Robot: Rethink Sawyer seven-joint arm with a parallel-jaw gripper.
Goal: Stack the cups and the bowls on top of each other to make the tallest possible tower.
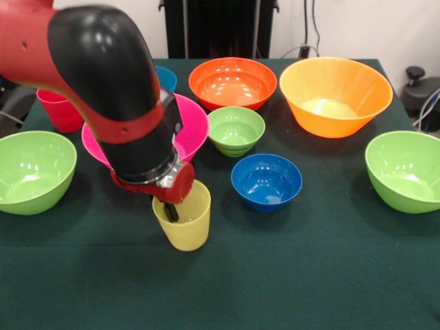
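Observation:
My gripper (170, 210) hangs from the red and black arm and reaches into the near-left rim of the pale yellow ribbed cup (188, 225), which it holds above the green table front of centre, slightly tilted. The arm hides how the gripper stands at the rim. The red cup (59, 110) stands at the far left. The pink bowl (194, 127) sits right behind the arm, partly hidden. A light blue bowl (167, 77) peeks out behind it. A small lime green bowl (236, 130) and a dark blue bowl (267, 181) sit mid-table. No tower stands.
An orange-red bowl (232, 82) and a big yellow-orange bowl (335, 96) sit at the far side. Large lime green bowls sit at the left edge (33, 172) and the right edge (405, 170). The table (309, 275) is covered in dark green cloth.

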